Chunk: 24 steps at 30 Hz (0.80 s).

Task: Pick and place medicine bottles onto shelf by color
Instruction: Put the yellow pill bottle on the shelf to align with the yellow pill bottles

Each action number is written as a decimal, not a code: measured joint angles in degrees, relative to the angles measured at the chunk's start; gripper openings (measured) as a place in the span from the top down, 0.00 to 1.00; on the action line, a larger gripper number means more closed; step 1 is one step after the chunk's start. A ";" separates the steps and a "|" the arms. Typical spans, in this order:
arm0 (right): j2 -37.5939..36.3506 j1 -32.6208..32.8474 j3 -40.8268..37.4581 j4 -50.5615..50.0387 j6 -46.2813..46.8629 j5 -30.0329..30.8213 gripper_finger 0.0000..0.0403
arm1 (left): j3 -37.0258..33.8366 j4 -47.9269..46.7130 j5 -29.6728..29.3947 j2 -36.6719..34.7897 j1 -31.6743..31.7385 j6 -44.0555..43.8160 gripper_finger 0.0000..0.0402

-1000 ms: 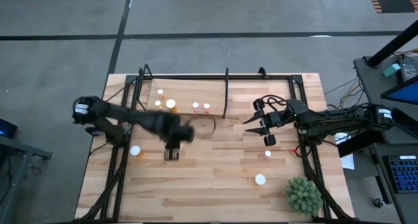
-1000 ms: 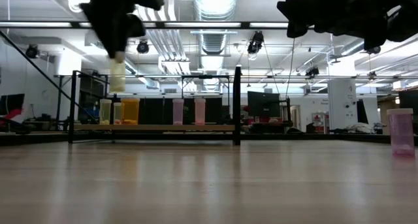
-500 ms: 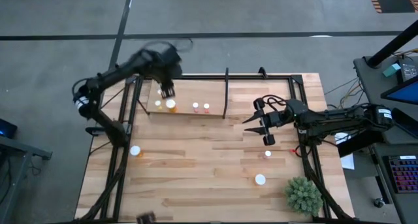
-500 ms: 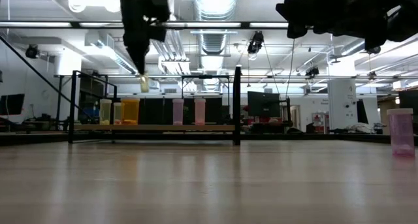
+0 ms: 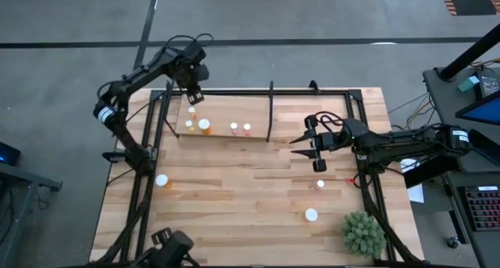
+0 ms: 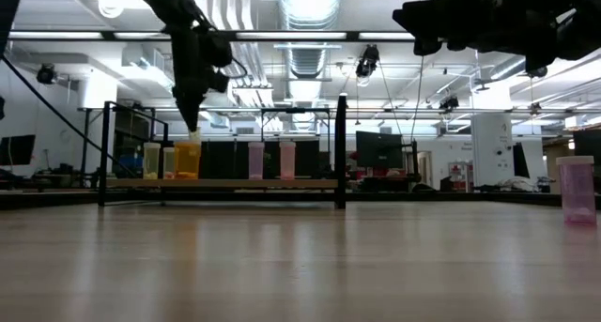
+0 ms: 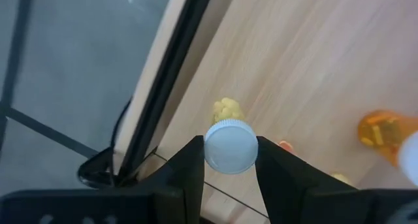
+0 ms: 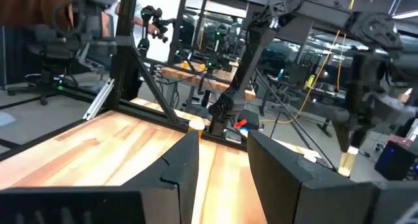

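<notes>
Above the shelf (image 5: 223,116), left pincer (image 7: 230,160) pinching a yellow bottle (image 7: 230,144), right pincer (image 5: 306,148) spread mid-table.

A white-capped bottle (image 7: 230,145) with yellow contents sits between the dark fingers of the left end effector (image 7: 227,160), above the pale wood shelf (image 5: 226,112). On the shelf stand yellow (image 6: 151,161), orange (image 6: 188,160) and pink bottles (image 6: 256,160). The table (image 5: 234,205) is striped light wood, framed by black rails (image 5: 258,92). A green spiky plant (image 5: 362,234) marks one corner, and a pink bottle (image 6: 576,189) stands apart.
</notes>
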 joint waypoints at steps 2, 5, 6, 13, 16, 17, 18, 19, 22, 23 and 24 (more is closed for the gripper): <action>-0.02 0.00 0.00 -0.22 0.01 0.00 0.70 | -0.02 -0.06 0.00 1.77 0.33 0.00 0.75; -0.02 0.00 0.00 -0.41 0.00 0.00 0.70 | -0.02 -0.29 -0.05 4.38 0.35 -0.04 0.75; -0.02 0.00 0.00 -0.45 0.01 0.00 0.70 | -0.02 -0.70 -0.08 5.16 0.35 -0.05 0.75; -0.02 0.00 0.00 -0.65 0.02 0.00 0.70 | -0.02 -0.95 -1.55 6.83 0.33 -0.54 0.75; -0.02 0.00 0.00 -0.65 0.02 0.00 0.70 | -0.02 -1.04 -1.75 6.81 0.48 -2.37 0.75; -0.02 0.00 0.00 -0.65 0.02 0.00 0.70 | -0.02 -1.10 -1.75 6.81 0.67 -2.99 0.75; -0.02 0.00 0.00 -0.65 0.02 0.00 0.70 | -0.02 -1.19 -1.75 6.80 0.80 -3.47 0.75; -0.02 0.00 0.00 -0.65 0.02 0.00 0.70 | -0.02 -1.22 -1.75 6.78 1.03 -4.24 0.75; -0.02 0.00 0.00 -0.65 0.08 0.00 0.70 | -0.07 -1.01 -1.77 6.78 1.46 -5.95 0.75; -0.02 0.00 0.00 -0.65 0.36 0.00 0.70 | -0.07 -0.99 -1.84 6.78 1.47 -6.11 0.75; -0.02 0.00 0.00 -0.65 0.39 0.00 0.70 | -0.07 -0.95 -1.88 6.78 1.47 -6.14 0.75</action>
